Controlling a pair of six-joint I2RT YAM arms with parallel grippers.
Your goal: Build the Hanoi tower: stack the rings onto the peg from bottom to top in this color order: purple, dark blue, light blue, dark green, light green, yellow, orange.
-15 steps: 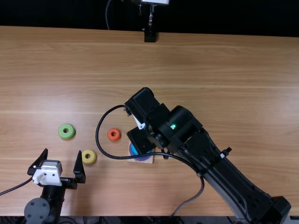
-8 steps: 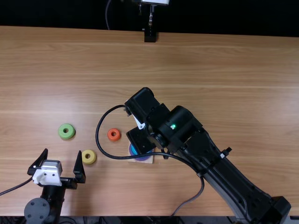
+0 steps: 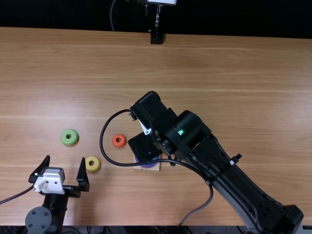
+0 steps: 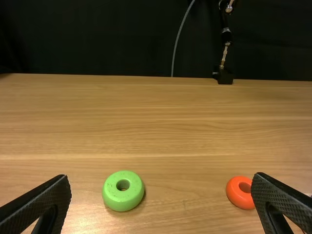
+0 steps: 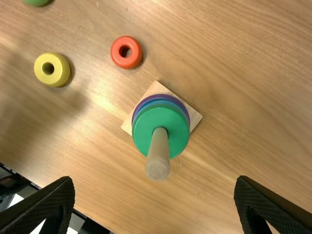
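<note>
Now your black left gripper [image 3: 66, 158] and black right gripper [image 5: 154, 179] both stand spread and empty, the latter above the upright wooden peg [image 5: 158, 156]. You likely need the round light green ring [image 4: 122, 199], lying flat left of that peg, ahead of your nearer left gripper.

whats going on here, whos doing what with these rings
The robot is building a ring tower. Its right gripper hangs open over the peg, where the dark green ring tops blue and the purple ring. The left gripper is open and empty. The light green, yellow and orange rings lie on the table, not yet stacked.
</note>
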